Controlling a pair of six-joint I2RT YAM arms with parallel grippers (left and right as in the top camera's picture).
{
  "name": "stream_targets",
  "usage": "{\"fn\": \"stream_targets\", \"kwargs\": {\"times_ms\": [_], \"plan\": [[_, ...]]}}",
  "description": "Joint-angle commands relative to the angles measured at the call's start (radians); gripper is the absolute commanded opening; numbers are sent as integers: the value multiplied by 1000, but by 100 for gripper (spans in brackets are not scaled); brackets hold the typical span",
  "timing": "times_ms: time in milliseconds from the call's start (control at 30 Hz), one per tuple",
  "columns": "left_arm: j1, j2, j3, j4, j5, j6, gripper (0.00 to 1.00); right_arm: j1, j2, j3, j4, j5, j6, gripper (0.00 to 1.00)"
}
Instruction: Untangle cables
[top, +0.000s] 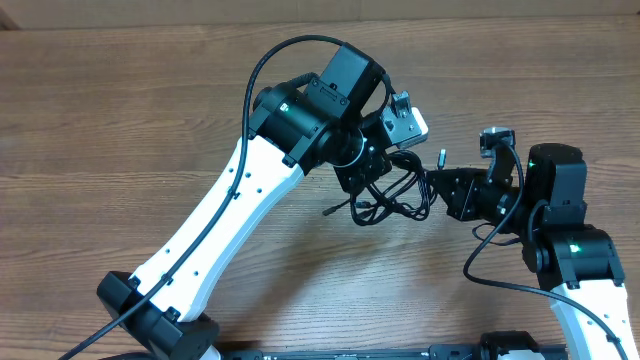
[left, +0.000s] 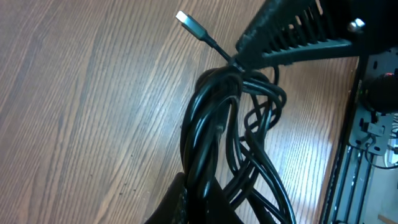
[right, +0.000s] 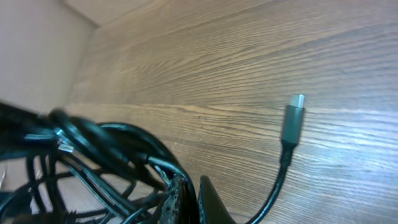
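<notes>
The cables form a black tangled bundle in the air above the wooden table between my two grippers. My left gripper is shut on the bundle; in the left wrist view its jaws clamp several strands of the cables. My right gripper is shut on a strand at the bundle's right side; in the right wrist view its jaws pinch a cable next to the tangle. A free end with a silver plug tip sticks out in the air above the table; it also shows in the left wrist view and overhead.
Another loose cable end sticks out to the bundle's left. The right gripper's black fingers reach into the left wrist view from the top right. The wooden table stretches around. A pale wall stands beyond the table's edge.
</notes>
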Motion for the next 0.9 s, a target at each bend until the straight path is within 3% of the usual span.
{"fn": "stream_targets", "kwargs": {"times_ms": [0, 233, 667, 700, 767, 800, 867], "plan": [[-7, -3, 14, -26, 53, 8, 4, -14, -2, 21, 3, 217, 92, 4], [-5, -3, 14, -42, 22, 8, 4, -14, -2, 21, -40, 385, 191, 4], [-5, -3, 14, -37, -53, -40, 4, -14, -2, 21, -78, 469, 257, 4], [-5, -3, 14, -37, -53, -40, 4, -14, -2, 21, -79, 466, 257, 10], [-5, -3, 14, -34, -53, -40, 4, -14, -2, 21, -77, 449, 256, 38], [-5, -3, 14, -33, -52, -40, 4, -14, -2, 21, -77, 442, 253, 47], [-5, -3, 14, -30, -53, -40, 4, -14, -2, 21, -70, 423, 233, 53]]}}
